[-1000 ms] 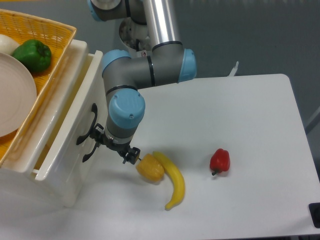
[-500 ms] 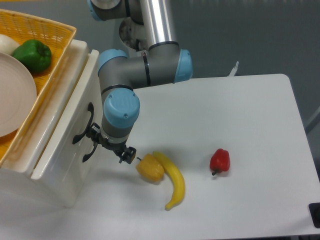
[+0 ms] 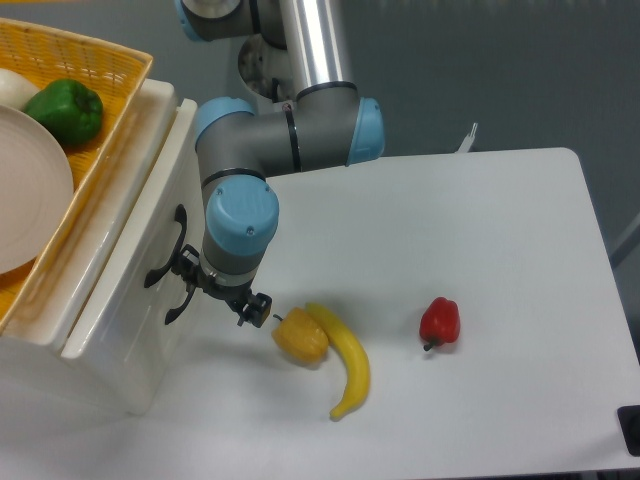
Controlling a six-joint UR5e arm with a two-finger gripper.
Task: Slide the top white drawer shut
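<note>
The top white drawer (image 3: 120, 262) is the upper one of the small cream cabinet at the left, with a curved black handle (image 3: 166, 250). Its front stands nearly flush with the cabinet, and only a thin gap shows along its top edge. My gripper (image 3: 222, 292) hangs below the blue wrist, right against the drawer front just beside the handle. Its fingertips show below the wrist, and the jaws are wide open. The lower drawer's black handle (image 3: 178, 302) shows just left of the gripper.
A yellow wicker basket (image 3: 105, 60) sits on the cabinet with a green pepper (image 3: 66, 110) and a white plate (image 3: 30, 190). On the table lie a yellow pepper (image 3: 300, 338), a banana (image 3: 348, 362) and a red pepper (image 3: 440, 322), close to the gripper's right.
Over the last second the arm moved left and the top drawer slid in toward the cabinet. In the last half second nothing has moved.
</note>
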